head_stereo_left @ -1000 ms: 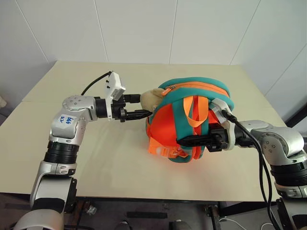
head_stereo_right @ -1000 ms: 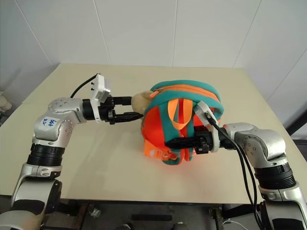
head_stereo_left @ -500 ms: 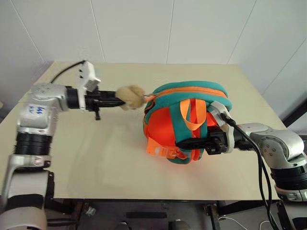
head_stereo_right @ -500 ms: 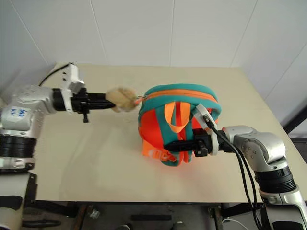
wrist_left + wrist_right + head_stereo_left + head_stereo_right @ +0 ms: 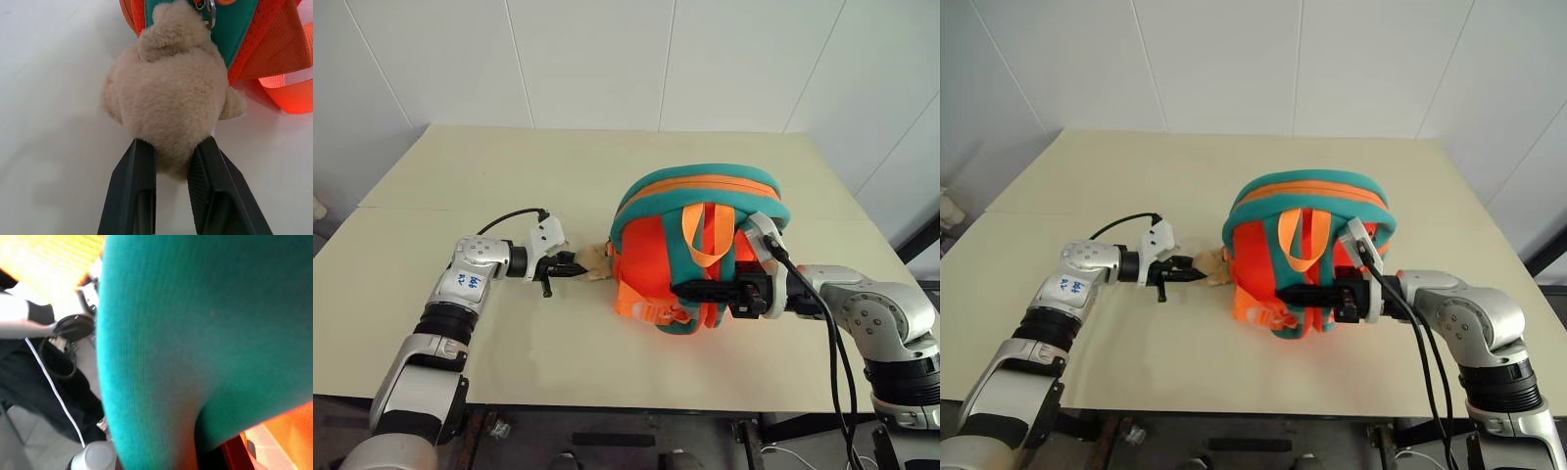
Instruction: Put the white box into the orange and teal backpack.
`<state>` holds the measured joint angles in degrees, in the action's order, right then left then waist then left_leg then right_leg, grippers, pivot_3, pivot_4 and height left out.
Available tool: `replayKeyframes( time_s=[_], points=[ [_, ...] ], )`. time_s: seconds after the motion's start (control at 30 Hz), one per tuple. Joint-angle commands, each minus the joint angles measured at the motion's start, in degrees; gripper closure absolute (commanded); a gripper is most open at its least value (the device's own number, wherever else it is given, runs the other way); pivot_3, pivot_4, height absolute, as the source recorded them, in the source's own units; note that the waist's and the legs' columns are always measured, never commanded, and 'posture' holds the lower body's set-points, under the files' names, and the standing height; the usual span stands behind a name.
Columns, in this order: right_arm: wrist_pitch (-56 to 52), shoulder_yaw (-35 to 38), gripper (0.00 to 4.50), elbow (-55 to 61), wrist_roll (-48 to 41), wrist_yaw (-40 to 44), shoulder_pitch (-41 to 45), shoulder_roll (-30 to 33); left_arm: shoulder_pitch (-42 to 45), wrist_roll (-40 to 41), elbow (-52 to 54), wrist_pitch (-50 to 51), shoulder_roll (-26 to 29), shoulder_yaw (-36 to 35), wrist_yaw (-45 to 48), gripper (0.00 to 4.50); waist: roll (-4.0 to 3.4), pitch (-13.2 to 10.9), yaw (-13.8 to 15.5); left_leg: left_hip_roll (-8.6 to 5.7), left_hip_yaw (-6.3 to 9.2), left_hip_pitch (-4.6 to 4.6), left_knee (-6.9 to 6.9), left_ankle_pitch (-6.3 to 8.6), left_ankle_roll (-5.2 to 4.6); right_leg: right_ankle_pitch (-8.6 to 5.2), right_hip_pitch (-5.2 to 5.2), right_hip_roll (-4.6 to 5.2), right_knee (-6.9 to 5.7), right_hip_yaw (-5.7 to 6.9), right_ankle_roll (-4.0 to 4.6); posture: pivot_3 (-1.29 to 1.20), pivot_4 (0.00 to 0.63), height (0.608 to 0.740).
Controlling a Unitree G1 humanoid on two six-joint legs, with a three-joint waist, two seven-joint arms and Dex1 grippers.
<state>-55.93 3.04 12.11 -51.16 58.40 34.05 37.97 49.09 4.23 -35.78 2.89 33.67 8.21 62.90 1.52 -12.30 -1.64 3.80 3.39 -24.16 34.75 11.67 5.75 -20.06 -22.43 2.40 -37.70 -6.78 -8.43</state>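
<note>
Backpack (image 5: pixel 700 250) plush toy (image 5: pixel 171 107) now lower

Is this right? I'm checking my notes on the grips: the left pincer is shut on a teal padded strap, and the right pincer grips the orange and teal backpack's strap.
Not quite. The left pincer is shut on the tan plush toy clipped to the small rounded orange and teal backpack, not on a strap; the left wrist view shows it. The right pincer does grip a teal strap.

Left gripper (image 5: pixel 171 161) fingers pinched on plush toy (image 5: pixel 171 98); right gripper (image 5: pixel 690 290) clamped on backpack strap (image 5: pixel 720 257)
</note>
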Motion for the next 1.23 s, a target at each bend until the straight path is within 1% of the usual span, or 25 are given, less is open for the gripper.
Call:
replayKeyframes(
  time_s=[0.03,0.07,0.13,0.2,0.27,0.3,0.33,0.4,0.43,0.47,0.57,0.67,0.77,0.8,0.87,0.97,1.07,1.23],
  points=[
    [1.8,1.6,4.19,1.1,0.2,-1.5,-0.6,-0.7,-2.5,1.6,5.9,2.6,0.6,-0.9,1.7,3.46,0.0,0.0,0.0,0.0,0.0,0.0,0.02,0.0,0.0,0.0,0.0,0.0,0.0,0.0,0.0,0.0,0.15,0.74],
    [1.4,2.1,3.83,1.2,-0.7,-1.5,-0.9,-0.7,-3.2,4.2,8.7,5.6,1.3,-2.6,3.0,3.24,0.0,0.0,0.0,0.0,0.0,-0.01,0.03,0.0,0.0,0.0,0.01,0.0,-0.01,0.0,-0.01,0.0,0.15,0.74],
    [2.8,2.7,3.27,2.7,-0.9,0.6,-2.4,0.7,-5.6,9.3,16.1,11.2,2.9,-5.1,5.9,2.72,0.01,0.0,0.0,0.0,0.01,-0.03,0.01,0.0,0.0,0.0,0.01,0.0,0.0,0.0,-0.01,0.0,0.15,0.74],
    [4.4,3.4,2.54,4.1,0.5,1.6,-4.5,2.8,-9.4,12.9,26.0,16.8,6.0,-6.3,8.1,2.05,0.0,0.0,0.0,0.0,0.01,-0.06,-0.11,0.0,0.0,-0.01,-0.05,0.0,0.05,0.0,0.0,0.0,0.15,0.74],
    [5.9,4.2,1.89,4.6,1.5,2.0,-6.0,4.1,-12.2,15.0,32.4,21.3,8.2,-7.2,8.3,1.45,0.0,0.0,0.1,0.01,0.01,-0.06,-0.21,0.0,0.0,-0.05,-0.06,0.01,0.09,0.0,0.03,0.0,0.15,0.74],
    [7.4,4.6,1.51,4.9,2.2,2.3,-6.7,4.7,-13.5,15.7,34.3,22.8,9.2,-7.6,8.1,1.08,0.0,0.0,0.1,0.01,0.01,-0.05,-0.23,0.0,0.0,-0.06,-0.06,0.01,0.1,0.01,0.05,0.0,0.15,0.74],
    [9.0,5.3,1.23,5.1,3.0,2.3,-7.3,5.1,-15.3,15.7,35.6,23.3,10.5,-8.3,8.1,0.83,0.0,0.0,0.1,0.0,0.02,-0.05,-0.22,0.0,0.0,-0.07,-0.06,0.01,0.1,0.01,0.06,0.0,0.15,0.74],
    [10.8,6.9,0.53,4.8,3.9,1.9,-8.5,5.9,-18.3,16.0,37.6,24.3,12.6,-9.6,7.7,0.18,0.01,0.0,0.0,0.0,0.01,-0.01,-0.19,0.0,0.0,-0.06,-0.03,0.01,0.1,0.0,0.05,0.0,0.15,0.74],
    [11.2,7.7,0.19,4.4,4.0,1.7,-9.1,6.2,-19.5,16.3,38.5,24.9,13.1,-10.2,7.3,0.0,0.01,0.0,0.0,0.0,0.0,0.02,-0.18,0.0,0.0,-0.06,0.0,0.01,0.1,0.0,0.05,0.0,0.15,0.74],
    [11.5,8.2,0.09,4.2,4.4,2.4,-10.2,7.2,-20.7,16.7,39.2,25.4,13.6,-11.0,6.9,0.0,0.01,0.0,-0.1,0.0,0.0,0.02,-0.17,0.0,0.0,-0.06,0.0,0.01,0.1,0.0,0.05,0.0,0.15,0.74],
    [12.9,10.4,0.09,3.3,5.4,4.0,-14.1,9.8,-24.1,18.7,41.3,27.9,14.7,-13.7,5.7,0.0,0.02,0.0,-0.1,0.01,-0.01,0.01,-0.17,0.0,-0.01,-0.05,-0.01,0.01,0.12,-0.01,0.06,0.0,0.15,0.74],
    [15.0,13.4,0.09,1.4,6.0,3.8,-16.6,10.4,-24.8,21.3,43.4,29.5,13.4,-16.3,2.8,0.0,0.03,0.0,0.1,0.01,0.0,0.01,-0.18,0.01,-0.01,-0.06,-0.01,0.01,0.13,-0.01,0.08,0.0,0.15,0.74],
    [21.4,13.0,0.09,-2.4,11.6,4.3,-17.4,10.9,-24.6,21.3,44.2,27.5,12.0,-17.2,0.2,0.0,0.03,0.0,0.0,0.0,0.0,0.01,-0.14,0.0,-0.01,-0.05,0.03,0.02,0.15,-0.01,0.06,0.0,0.15,0.74],
    [24.3,12.4,0.09,-3.8,13.8,3.6,-17.3,10.2,-24.8,21.1,43.9,26.2,11.8,-17.5,0.2,0.0,0.03,0.0,0.0,0.0,-0.02,0.02,-0.13,0.0,-0.01,-0.02,0.04,0.02,0.18,-0.02,0.05,0.0,0.15,0.74],
    [29.0,11.8,0.09,-7.2,16.9,2.0,-16.1,8.4,-24.8,21.1,43.1,25.2,11.7,-17.3,0.3,0.0,0.03,0.0,-0.1,0.0,-0.02,0.02,-0.12,0.0,-0.01,-0.01,0.03,0.02,0.19,-0.02,0.05,0.0,0.15,0.74],
    [34.8,9.8,0.09,-10.4,20.6,4.2,-15.8,8.1,-25.1,20.5,40.7,23.4,12.4,-15.8,2.5,0.0,0.02,0.0,-0.3,0.0,-0.06,0.03,-0.14,0.0,-0.01,0.0,0.01,0.02,0.19,-0.05,0.05,0.0,0.15,0.74],
    [39.2,8.9,0.09,-12.9,22.6,6.2,-15.5,8.1,-25.1,20.4,40.0,22.4,12.8,-14.7,4.1,0.0,0.02,0.0,-0.4,0.0,-0.06,0.03,-0.23,0.0,-0.01,-0.01,-0.02,0.01,0.19,-0.05,0.06,0.0,0.15,0.74],
    [41.3,7.2,0.09,-12.9,23.2,9.8,-14.5,8.8,-25.8,20.6,40.8,22.1,13.5,-15.3,3.5,0.0,0.02,0.0,-0.2,0.0,-0.06,0.02,-0.25,0.0,-0.01,-0.01,0.0,0.01,0.24,-0.05,0.06,0.0,0.15,0.74]
  ],
)
